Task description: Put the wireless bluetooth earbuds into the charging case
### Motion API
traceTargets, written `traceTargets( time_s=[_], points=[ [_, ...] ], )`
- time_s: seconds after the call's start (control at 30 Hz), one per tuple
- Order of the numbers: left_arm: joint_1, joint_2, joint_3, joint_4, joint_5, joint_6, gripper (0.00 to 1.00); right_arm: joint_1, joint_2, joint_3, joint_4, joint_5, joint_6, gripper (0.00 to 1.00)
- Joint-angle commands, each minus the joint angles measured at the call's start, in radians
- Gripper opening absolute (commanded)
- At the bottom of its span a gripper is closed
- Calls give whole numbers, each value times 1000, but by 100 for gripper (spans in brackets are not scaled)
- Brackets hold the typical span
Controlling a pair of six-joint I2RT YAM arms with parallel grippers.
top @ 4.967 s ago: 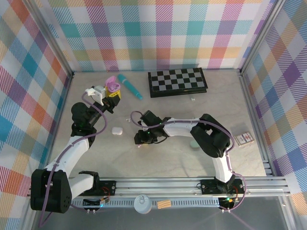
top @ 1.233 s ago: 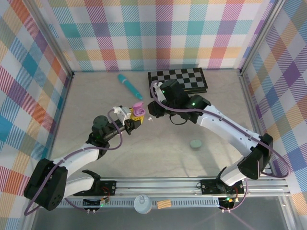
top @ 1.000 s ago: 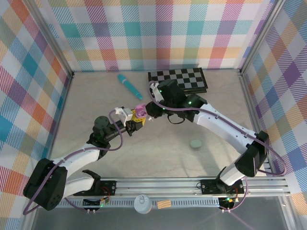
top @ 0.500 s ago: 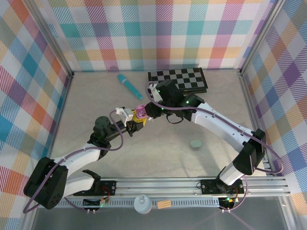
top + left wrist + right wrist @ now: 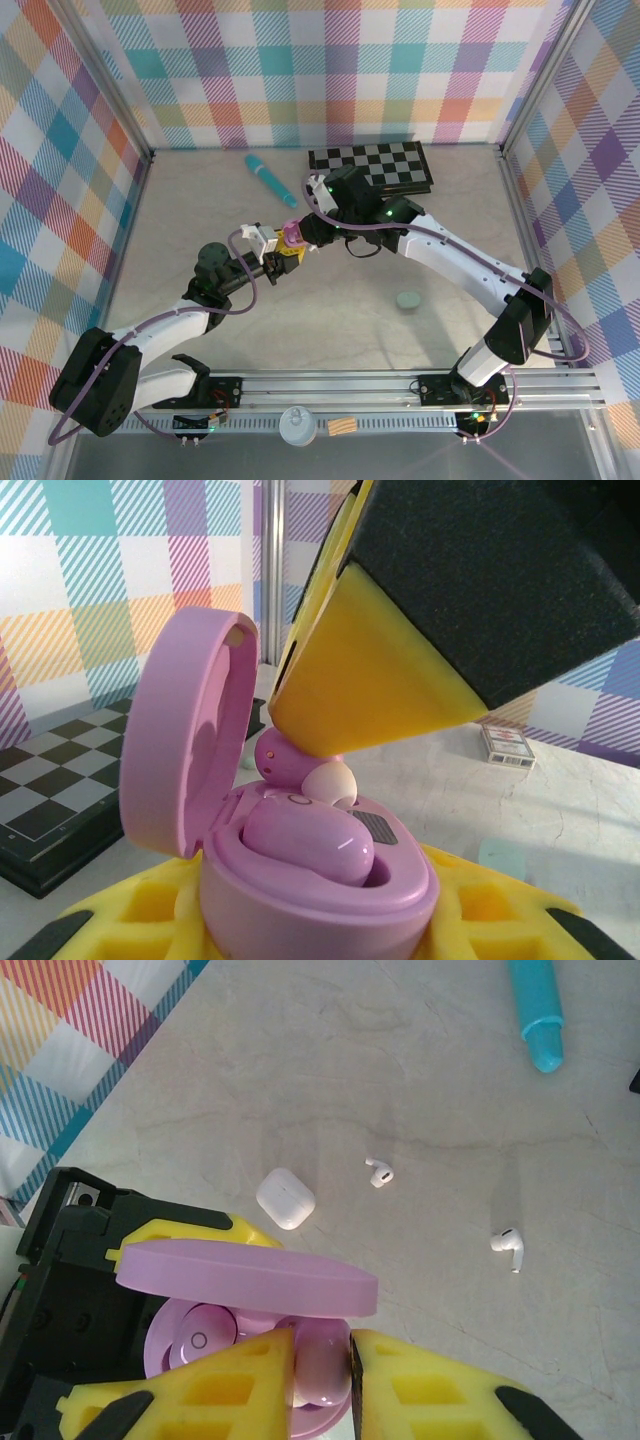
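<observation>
I have the left jaws clenched on the base of the pink charging case (image 5: 300,890), with yellow pads (image 5: 130,925) on both sides. Its lid (image 5: 190,740) stands open at the left of the left wrist view. In the top view the case sits just left of centre frame.

The right jaws are clamped on a pink earbud (image 5: 318,1365), pinched between their own yellow pads (image 5: 400,1380). Its pale tip is right at the case's free well; I can't tell whether it touches. A second pink earbud (image 5: 305,842) lies seated in the case.

On the desk (image 5: 450,1110), mid-frame in the right wrist view, lie a white case (image 5: 285,1198) and two white earbuds (image 5: 379,1172).

The card box (image 5: 508,745), at the right of the left wrist view, carries print too small to read.
</observation>
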Motion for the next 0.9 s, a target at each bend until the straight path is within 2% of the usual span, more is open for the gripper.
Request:
traceTargets(
  time_s=[0.0, 0.3, 0.87],
  points=[
    [-14, 4, 24, 52, 22, -3, 25, -2, 10, -15, 16, -8, -37, 22],
    [-14, 10, 29, 53, 23, -4, 25, -2, 1, -3, -41, 69, -99, 22],
    [-14, 34, 61, 58, 28, -20, 25, 1, -2, -20, -34, 4, -143, 23]
  ],
)
